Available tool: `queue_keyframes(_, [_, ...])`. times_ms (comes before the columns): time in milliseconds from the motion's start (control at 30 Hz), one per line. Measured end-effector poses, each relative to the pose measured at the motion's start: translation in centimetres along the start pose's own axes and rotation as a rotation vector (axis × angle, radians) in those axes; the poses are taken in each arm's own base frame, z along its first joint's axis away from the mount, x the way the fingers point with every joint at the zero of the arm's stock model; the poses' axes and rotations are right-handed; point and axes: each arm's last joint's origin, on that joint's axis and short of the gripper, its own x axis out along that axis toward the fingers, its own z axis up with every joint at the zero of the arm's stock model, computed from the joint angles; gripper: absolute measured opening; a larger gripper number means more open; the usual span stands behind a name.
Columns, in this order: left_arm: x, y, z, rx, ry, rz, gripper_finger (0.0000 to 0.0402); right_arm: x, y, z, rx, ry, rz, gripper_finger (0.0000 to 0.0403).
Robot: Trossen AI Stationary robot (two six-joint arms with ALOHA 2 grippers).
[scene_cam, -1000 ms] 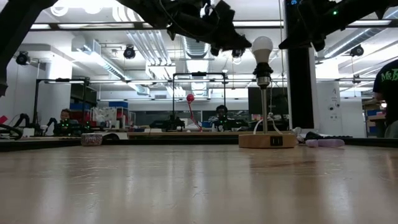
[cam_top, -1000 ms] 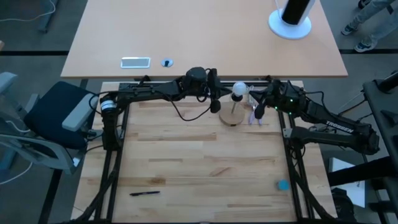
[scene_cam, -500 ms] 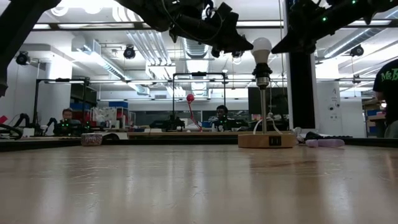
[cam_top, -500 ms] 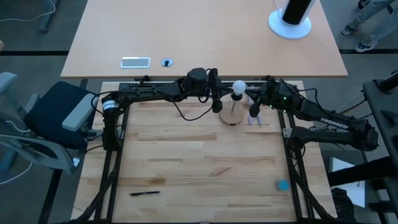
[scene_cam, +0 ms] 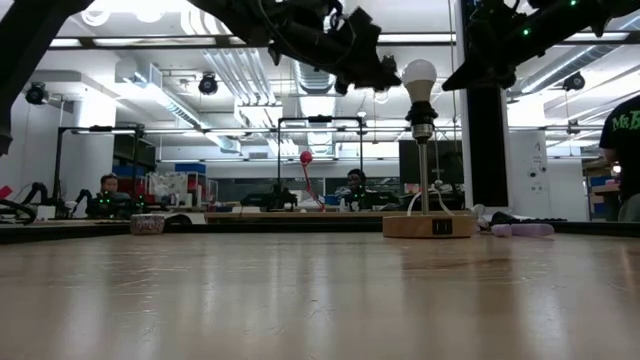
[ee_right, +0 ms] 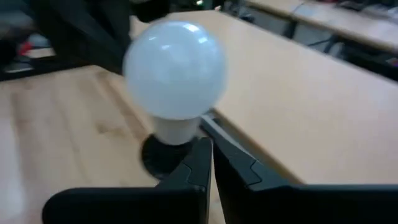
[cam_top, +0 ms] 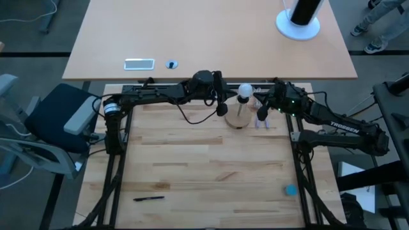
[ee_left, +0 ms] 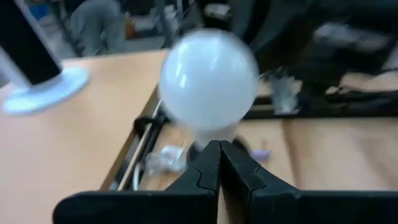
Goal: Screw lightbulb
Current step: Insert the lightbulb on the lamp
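The white frosted lightbulb [scene_cam: 420, 78] stands upright with its narrow end in the socket on top of the silver post [scene_cam: 425, 170]. The post rises from the round wooden disc [cam_top: 239, 119] at the table's far edge. My left gripper [cam_top: 222, 107] is shut, level with the bulb on its left side; its wrist view shows the bulb [ee_left: 208, 78] just beyond the fingertips. My right gripper [cam_top: 261, 112] is shut on the bulb's right side, a small gap away in the low view [scene_cam: 447, 84]. The bulb fills part of its wrist view [ee_right: 175, 68]. My left gripper's shut fingertips [scene_cam: 396, 82] come level from the table's left, close by the bulb's left side. I cannot tell whether they touch it.
A small purple thing [cam_top: 265, 121] lies on the table right of the disc. A black pen [cam_top: 148, 198] lies near the front left and a blue cap [cam_top: 291, 189] near the front right. A black cylinder on a white base [cam_top: 299, 19] stands on the desk beyond.
My right gripper has moved a little toward the table's left, closer to the bulb, and stays shut. The bulb stands as before.
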Motion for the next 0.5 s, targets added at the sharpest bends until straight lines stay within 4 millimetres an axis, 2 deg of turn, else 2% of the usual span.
queue_keyframes(200, [-0.21,-0.01,0.62,0.008,-0.051,-0.031,0.0000,0.19,-0.54,0.42,-0.045,-0.038,-0.068,0.0013])
queue_keyframes(500, [0.06,0.17,0.37,0.007,-0.047,0.005,0.0000,0.55,-0.29,0.49,-0.043,-0.053,0.040,0.0013])
